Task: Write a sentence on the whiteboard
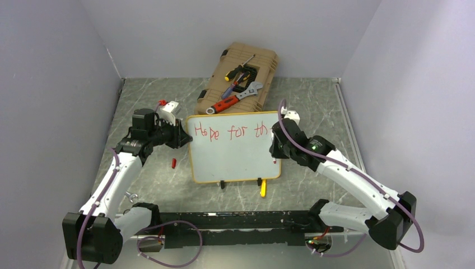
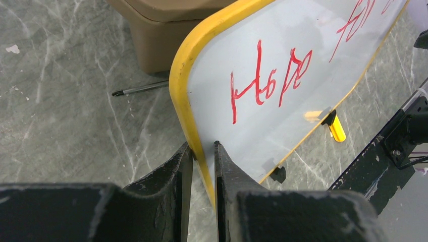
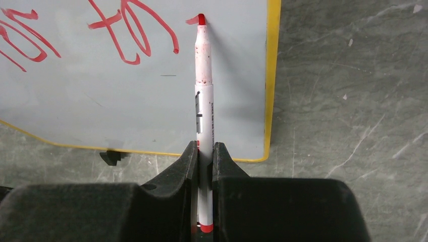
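Location: the whiteboard [image 1: 235, 162] sits mid-table on small black feet, face toward the arms, just in front of a tan tool case [image 1: 238, 78].
Writing: the sentence [image 1: 229, 133] reads "Hope for th" in red, running toward the board's right edge.
Left gripper [image 2: 203, 147]: clamped on the yellow-orange frame at the board's left edge.
Right gripper [image 3: 204, 146]: clenched around a marker [image 3: 204, 75], its red tip touching the board.
Handling: the board looks thin, light and stiff, and likely to slide or tip under pen pressure. The frame is the place to hold it, since wet ink on the face would smear.
Surfaces: glossy white face, rounded corners; a white marker barrel flecked with red; a grey veined table [image 1: 313, 106], smooth-looking.
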`<state>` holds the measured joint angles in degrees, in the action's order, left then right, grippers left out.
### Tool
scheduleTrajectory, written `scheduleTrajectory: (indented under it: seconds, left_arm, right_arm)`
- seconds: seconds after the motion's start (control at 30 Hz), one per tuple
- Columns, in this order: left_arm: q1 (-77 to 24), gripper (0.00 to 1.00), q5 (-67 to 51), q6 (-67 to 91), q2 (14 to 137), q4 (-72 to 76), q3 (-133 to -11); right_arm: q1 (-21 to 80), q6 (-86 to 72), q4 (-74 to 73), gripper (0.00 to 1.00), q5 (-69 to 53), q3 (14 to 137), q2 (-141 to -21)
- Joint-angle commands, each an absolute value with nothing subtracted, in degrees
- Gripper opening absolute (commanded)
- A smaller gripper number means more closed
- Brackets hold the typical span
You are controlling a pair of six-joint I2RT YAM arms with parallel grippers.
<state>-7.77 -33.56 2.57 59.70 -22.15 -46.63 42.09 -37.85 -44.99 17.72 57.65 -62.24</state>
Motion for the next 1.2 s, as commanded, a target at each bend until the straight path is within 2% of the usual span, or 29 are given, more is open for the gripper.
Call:
scheduleTrajectory:
  seconds: [0.0, 0.37, 0.63, 1.17]
  left_arm:
    - [-8.75, 0.0, -34.8, 1.41, 58.88, -22.07, -47.81]
    - [-8.76, 0.0, -34.81, 1.41, 58.82, -22.15, -47.81]
    - [-8.73, 0.0, -34.92, 1.41, 58.91, -21.99, -47.81]
    - [-8.75, 0.0, -35.07, 1.49, 59.0, -21.97, -47.77]
  right_arm:
    - [40.69, -36.61, -44.89, 0.0, 20.12, 59.59, -61.91]
    - [39.77, -32.53, -42.48, 0.0, 19.11, 63.17, -64.75]
    - [40.82, -36.29, -41.65, 0.0, 14.73, 57.25, -63.33]
    - [43.15, -41.48, -47.36, 0.0, 19.7, 55.14, -61.68]
